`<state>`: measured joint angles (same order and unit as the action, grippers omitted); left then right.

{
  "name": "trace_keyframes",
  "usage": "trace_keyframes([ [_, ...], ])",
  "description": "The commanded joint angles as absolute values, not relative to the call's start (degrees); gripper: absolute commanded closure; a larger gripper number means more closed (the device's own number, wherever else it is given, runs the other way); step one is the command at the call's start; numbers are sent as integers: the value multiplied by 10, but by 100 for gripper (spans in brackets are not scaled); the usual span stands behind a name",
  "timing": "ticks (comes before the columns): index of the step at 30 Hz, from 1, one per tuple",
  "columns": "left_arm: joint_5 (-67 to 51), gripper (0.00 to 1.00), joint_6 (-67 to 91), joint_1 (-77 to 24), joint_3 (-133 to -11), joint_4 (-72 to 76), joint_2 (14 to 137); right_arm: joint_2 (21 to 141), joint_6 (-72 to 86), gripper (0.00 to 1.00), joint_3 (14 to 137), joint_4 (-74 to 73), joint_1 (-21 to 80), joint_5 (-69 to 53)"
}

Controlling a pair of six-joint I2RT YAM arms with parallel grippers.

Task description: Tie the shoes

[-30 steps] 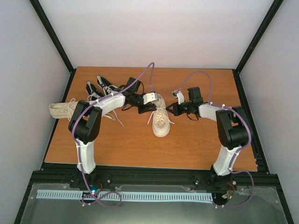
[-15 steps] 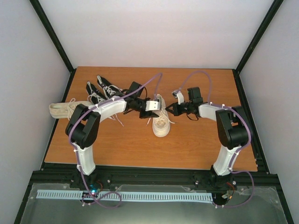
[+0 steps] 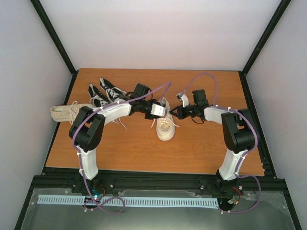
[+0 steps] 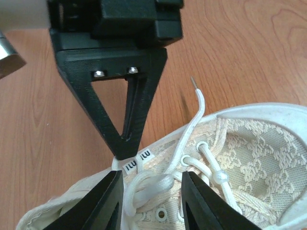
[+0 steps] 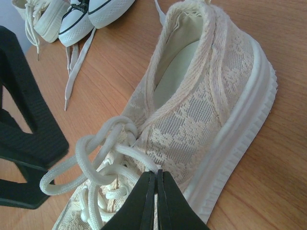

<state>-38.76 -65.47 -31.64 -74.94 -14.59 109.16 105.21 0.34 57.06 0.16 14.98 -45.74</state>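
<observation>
A cream sneaker [image 3: 165, 125] lies mid-table, toe toward the arms. My right gripper [image 3: 173, 113] is at its right side. In the right wrist view it [image 5: 156, 173] is shut on a pale lace strand [image 5: 125, 152] that runs from the knot. My left gripper [image 3: 160, 111] is over the shoe's tongue. In the left wrist view it [image 4: 151, 178] is open, its fingers [image 4: 103, 201] on either side of a lace loop [image 4: 148, 184] without pinching it. The other cream shoe [image 3: 64, 113] lies far left. Two black sneakers [image 3: 103, 91] lie at the back left.
The right gripper's black finger [image 4: 122, 96] shows close ahead in the left wrist view, touching the shoe's tongue label. A loose lace end [image 4: 197, 98] lies on the wood. Loose white laces [image 5: 72, 72] from the black shoes trail on the table.
My left gripper has moved only slightly, still by the cream shoe's laces. The right gripper has stayed put on its lace.
</observation>
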Motion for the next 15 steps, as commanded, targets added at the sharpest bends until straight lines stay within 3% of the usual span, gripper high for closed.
trace_keyframes([
  [1,-413,64,-736,-320,-761,-156,1105,1067,1,97,584,7,148,-468],
  [9,-438,73,-772,-322,-767,-185,1107,1070,1,97,585,7,148,-473],
  [15,-433,73,-781,-322,-770,-176,1113,1069,2,97,584,7,148,-474],
])
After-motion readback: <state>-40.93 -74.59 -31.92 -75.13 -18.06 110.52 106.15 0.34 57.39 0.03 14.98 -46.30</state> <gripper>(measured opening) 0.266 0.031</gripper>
